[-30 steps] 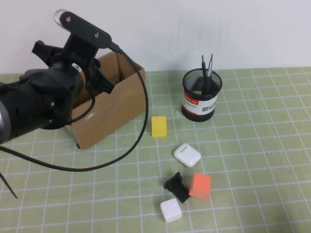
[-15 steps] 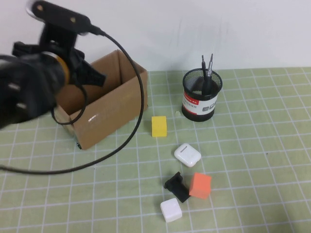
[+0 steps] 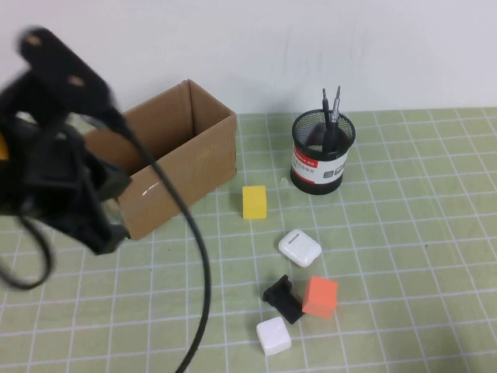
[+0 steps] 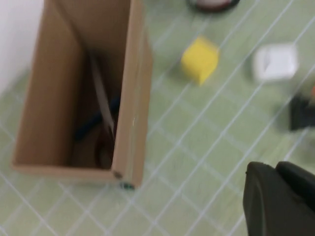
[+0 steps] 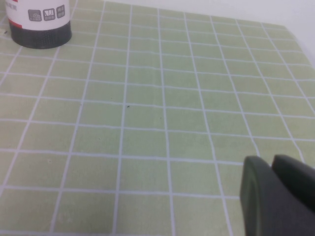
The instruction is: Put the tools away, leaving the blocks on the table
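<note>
Left tool (image 4: 280, 196) has withdrawn from box (image 3: 182, 167); scissors (image 4: 103, 123) inside; right tool (image 5: 278, 196) parked; grips unclear

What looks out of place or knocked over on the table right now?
Nothing stands out. The blocks lie apart on the table, the mesh cup stands upright, and the box sits undamaged. Left hand is beside the box; right hand hangs over bare mat.

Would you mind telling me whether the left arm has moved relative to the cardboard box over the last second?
Yes. The left arm has swung from above the brown cardboard box to its left and nearer the camera; the box stayed put. The left claw shows only partly.
</note>
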